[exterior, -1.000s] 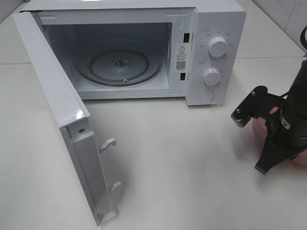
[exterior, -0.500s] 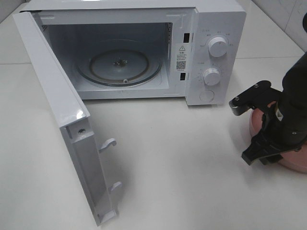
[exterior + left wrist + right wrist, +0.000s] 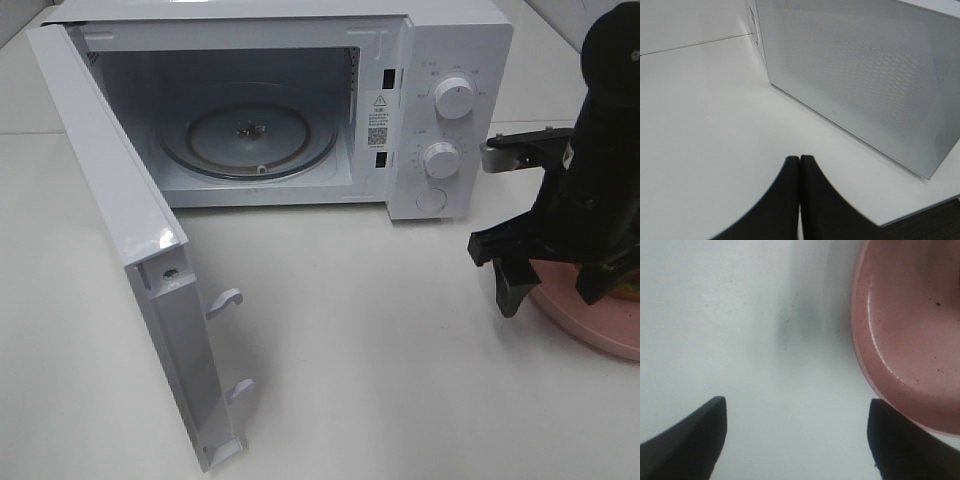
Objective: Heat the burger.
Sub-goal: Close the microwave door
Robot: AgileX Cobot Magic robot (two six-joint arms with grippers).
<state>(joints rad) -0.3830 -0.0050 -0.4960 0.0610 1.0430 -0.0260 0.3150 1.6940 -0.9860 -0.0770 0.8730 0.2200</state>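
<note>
The burger (image 3: 631, 292) is almost wholly hidden behind my right arm; only a small golden-brown bit shows at the right edge of the exterior view, on the pink plate (image 3: 590, 325). My right gripper (image 3: 557, 298) points down over the plate's left rim with its fingers spread wide open and nothing between them. In the right wrist view the open gripper (image 3: 796, 407) hangs over bare table, with the pink plate (image 3: 910, 340) off to one side. My left gripper (image 3: 799, 160) is shut and empty, high over the table beside the microwave's perforated open door (image 3: 865, 75).
The white microwave (image 3: 450, 60) stands at the back with its door (image 3: 110, 230) swung fully open to the left. Its glass turntable (image 3: 248, 135) is bare. Two knobs sit on the right panel, close to my right arm.
My right gripper has opened from nearly shut to wide. The right arm has risen and shifted toward the back, so it now covers less of the plate.
</note>
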